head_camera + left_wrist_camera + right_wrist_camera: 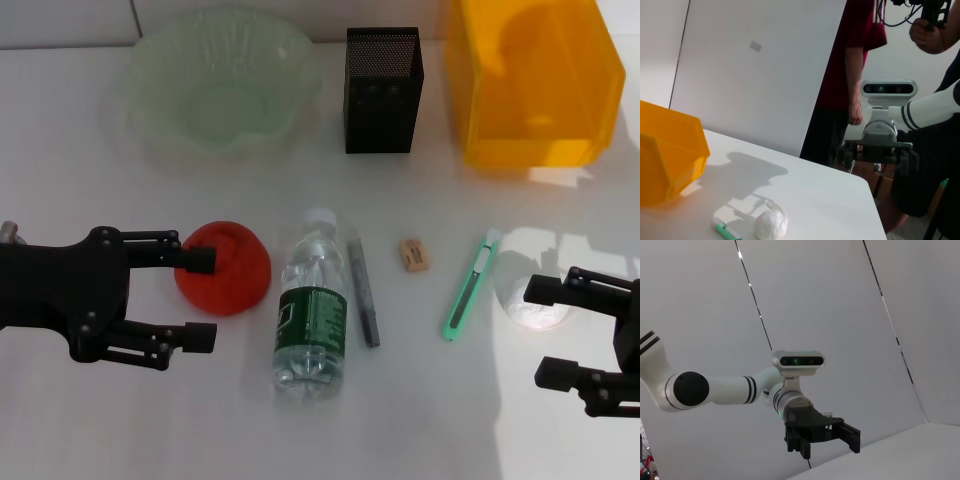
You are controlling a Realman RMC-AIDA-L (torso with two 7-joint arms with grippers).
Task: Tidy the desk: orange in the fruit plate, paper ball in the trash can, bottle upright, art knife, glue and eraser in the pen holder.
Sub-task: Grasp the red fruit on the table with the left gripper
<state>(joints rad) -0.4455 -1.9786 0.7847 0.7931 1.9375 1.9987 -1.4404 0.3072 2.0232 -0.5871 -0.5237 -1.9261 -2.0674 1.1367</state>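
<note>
Spreading its fingers, the left tool [203,298] is held above the orange [224,268], while the right tool [550,332], also spread, is parked at 4 o'clock beside the paper ball [535,302].

Bench [80,420]: smooth matt white. Fruit plate [218,92]: translucent pale-green, glossy, wavy rim. Pen holder [383,90]: black metal mesh, matt. Trash can [530,85]: yellow plastic, slight sheen. Bottle [312,312]: clear glossy plastic, green label. Paper ball [536,300]: crumpled white paper. Left pincer [195,300] and right pincer [550,332]: matt black
</note>
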